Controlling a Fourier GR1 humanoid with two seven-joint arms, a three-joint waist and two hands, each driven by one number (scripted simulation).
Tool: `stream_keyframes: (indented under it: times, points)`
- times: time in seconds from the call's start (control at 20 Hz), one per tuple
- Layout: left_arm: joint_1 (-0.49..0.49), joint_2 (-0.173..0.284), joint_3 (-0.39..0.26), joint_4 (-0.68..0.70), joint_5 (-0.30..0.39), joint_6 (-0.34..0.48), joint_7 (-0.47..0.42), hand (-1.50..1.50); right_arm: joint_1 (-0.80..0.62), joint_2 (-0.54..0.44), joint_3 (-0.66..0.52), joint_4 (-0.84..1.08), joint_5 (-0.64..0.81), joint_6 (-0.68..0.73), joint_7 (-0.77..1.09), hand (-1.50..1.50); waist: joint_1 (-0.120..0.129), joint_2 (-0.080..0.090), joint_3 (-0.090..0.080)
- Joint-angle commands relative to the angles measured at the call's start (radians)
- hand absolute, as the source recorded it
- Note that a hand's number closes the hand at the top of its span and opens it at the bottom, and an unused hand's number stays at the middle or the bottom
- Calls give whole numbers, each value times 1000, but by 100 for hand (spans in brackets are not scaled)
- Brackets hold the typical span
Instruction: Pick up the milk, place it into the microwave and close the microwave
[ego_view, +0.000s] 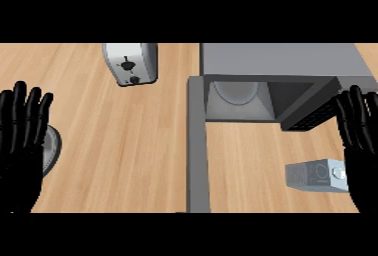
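The wooden counter (125, 145) fills the frame from edge to edge, pale and grained.

The microwave (280, 60) sits at the upper right of the frame, a grey box with its front open. Inside, a pale round turntable (235, 94) shows in the cavity, and a dark panel with small buttons (314, 116) slants down at the cavity's right. Its door (196, 150) stands swung out, seen edge-on as a long grey strip running from the microwave's left corner down to the lower edge of the frame, just right of the middle.

The left hand (21, 145) shows at the left edge of the frame, fingers straight and pointing up, spread a little, holding nothing. The right hand (360, 145) shows at the right edge, likewise flat and open with fingers up, and it grips nothing.

The toaster (131, 64) stands at the upper left of centre, silver, with a dark knob and lever on its near face.

The milk (316, 176) lies on the counter at the lower right of the frame, a grey carton with a round cap, below the microwave's opening and just beside the right hand's palm; whether they touch is unclear.

A grey plate (50, 150) peeks out from behind the left hand.
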Motion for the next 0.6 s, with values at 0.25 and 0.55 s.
stream_keyframes:
  times: [0.25,0.55]
  points:
    - [-22,-31,-29,9,-39,29,-4,-150,222,-114,-326,-140,-551,246,-42,-150,-56,-33,15]
    - [151,-65,22,-93,144,31,80,-150,377,-197,-486,-94,-803,465,-95,-150,-21,-28,12]
